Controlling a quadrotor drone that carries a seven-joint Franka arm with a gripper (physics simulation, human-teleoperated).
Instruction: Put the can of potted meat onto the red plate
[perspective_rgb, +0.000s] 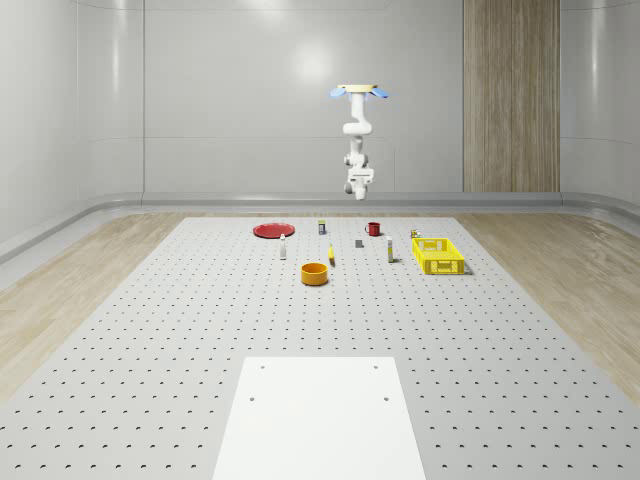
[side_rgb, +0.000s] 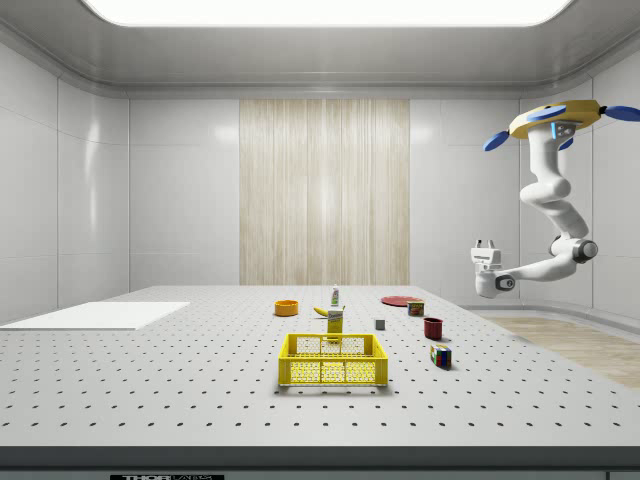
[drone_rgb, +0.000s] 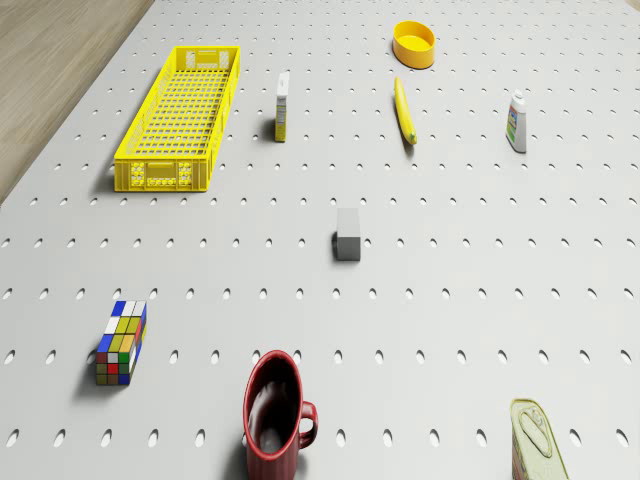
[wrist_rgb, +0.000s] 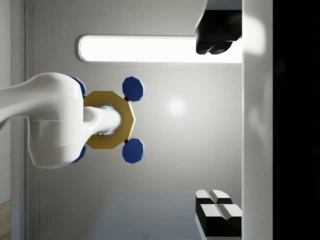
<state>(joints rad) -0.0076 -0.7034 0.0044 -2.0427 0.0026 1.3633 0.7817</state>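
Observation:
The potted meat can (drone_rgb: 535, 440) stands upright on the pegboard table, next to a red mug (drone_rgb: 278, 415). In the whole-scene view the can (perspective_rgb: 322, 227) sits to the right of the red plate (perspective_rgb: 272, 230), with a gap between them. The side view has the can (side_rgb: 415, 308) just in front of the plate (side_rgb: 400, 299). The drone (perspective_rgb: 357, 92) hovers high over the table's far end. Its arm hangs down and bends, and my gripper (side_rgb: 487, 242) points upward, well above the objects. In the wrist view the gripper (wrist_rgb: 218, 122) is open and empty, facing the drone's underside.
A yellow basket (perspective_rgb: 438, 256) stands at the whole-scene view's right. An orange bowl (perspective_rgb: 315, 273), a banana (perspective_rgb: 331, 257), a white bottle (perspective_rgb: 283, 248), a grey block (perspective_rgb: 359, 243), a small box (perspective_rgb: 388, 252) and a Rubik's cube (perspective_rgb: 414, 234) are spread around. A white sheet (perspective_rgb: 320, 415) lies near the front.

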